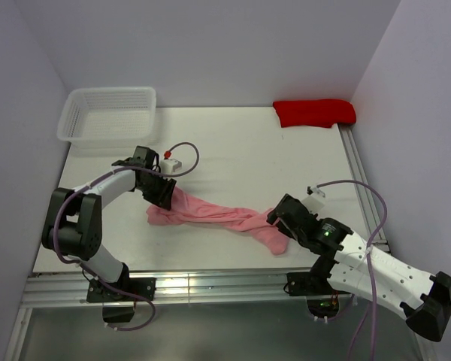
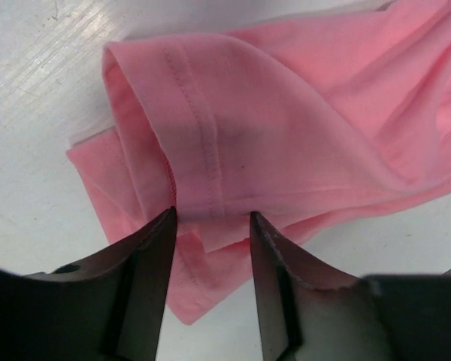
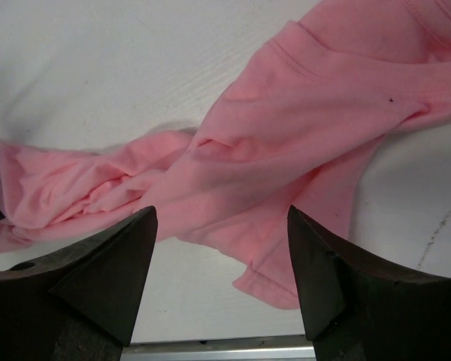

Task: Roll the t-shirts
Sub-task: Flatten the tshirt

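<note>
The table (image 1: 248, 150) was white and matte, with fine brushed lines showing in the wrist views. It was closed in by plain pale walls (image 1: 210, 45) at the back and on both sides, and an aluminium rail (image 1: 210, 284) ran along the near edge. A white mesh basket (image 1: 109, 138) stood in the far left corner. A folded red cloth (image 1: 314, 113) lay in the far right corner, against the wall.

The t-shirt (image 1: 218, 216) lay on the near half of the table, well apart from basket and cloth. It was light salmon pink, thin and unprinted, and drawn out into a long, narrow, rumpled band running left to right. Its left end was bunched and its right end trailed toward the near edge. The left wrist view showed a stitched hem doubled over into a soft raised fold (image 2: 301, 113). The right wrist view showed loose creases and a seamed edge lying flat (image 3: 316, 128).

The left gripper (image 1: 164, 194) was at the band's left end. Its fingers (image 2: 146, 286) stood a narrow gap apart with the hemmed fold between them (image 2: 210, 222), and I could not tell whether they pinched it. The right gripper (image 1: 276, 218) was over the right end with its jaws spread wide (image 3: 222, 214), gripping nothing, the fabric lying on the table below.
</note>
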Motion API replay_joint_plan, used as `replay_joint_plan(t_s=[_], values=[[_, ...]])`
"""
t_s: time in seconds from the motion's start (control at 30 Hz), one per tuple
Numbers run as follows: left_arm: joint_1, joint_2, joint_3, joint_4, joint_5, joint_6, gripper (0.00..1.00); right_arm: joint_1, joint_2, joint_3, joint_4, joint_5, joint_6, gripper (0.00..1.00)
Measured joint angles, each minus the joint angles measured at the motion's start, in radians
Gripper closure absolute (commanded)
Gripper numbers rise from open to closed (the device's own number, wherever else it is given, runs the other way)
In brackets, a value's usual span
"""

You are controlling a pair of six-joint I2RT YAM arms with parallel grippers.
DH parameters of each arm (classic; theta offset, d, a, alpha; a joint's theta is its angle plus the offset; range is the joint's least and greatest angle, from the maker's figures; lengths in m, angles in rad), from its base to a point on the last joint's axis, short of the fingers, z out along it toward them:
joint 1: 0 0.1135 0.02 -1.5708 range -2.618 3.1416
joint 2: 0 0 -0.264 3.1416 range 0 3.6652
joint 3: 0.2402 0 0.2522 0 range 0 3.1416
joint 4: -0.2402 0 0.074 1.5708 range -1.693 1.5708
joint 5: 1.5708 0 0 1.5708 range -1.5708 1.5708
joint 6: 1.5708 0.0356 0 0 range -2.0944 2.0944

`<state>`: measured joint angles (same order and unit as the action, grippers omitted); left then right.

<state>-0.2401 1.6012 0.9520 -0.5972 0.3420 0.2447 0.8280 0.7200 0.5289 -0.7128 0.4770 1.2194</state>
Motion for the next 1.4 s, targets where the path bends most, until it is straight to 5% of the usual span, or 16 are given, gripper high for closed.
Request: replay_joint_plan(t_s=[0.17,0.4,0.77,1.13,1.4], values=[[-0.012,0.002,0.000,0.011,0.000,-0.010,0.65,0.000,-0.006,0.000,-0.014,0.000,0.014,0.23],[-0.021,0.002,0.007,0.006,-0.003,-0.028,1.00,0.000,-0.035,0.000,-0.044,0.009,0.027,0.23],[-0.023,-0.059,0.042,-0.014,-0.033,-0.046,1.00,-0.018,-0.044,0.000,-0.177,0.026,0.093,0.21],[-0.023,-0.097,0.083,-0.021,-0.034,-0.058,1.00,-0.081,-0.064,-0.035,-0.168,-0.060,0.053,0.51],[-0.023,-0.099,0.097,-0.032,-0.034,-0.075,1.00,-0.082,-0.016,-0.082,-0.098,-0.168,0.005,0.47]])
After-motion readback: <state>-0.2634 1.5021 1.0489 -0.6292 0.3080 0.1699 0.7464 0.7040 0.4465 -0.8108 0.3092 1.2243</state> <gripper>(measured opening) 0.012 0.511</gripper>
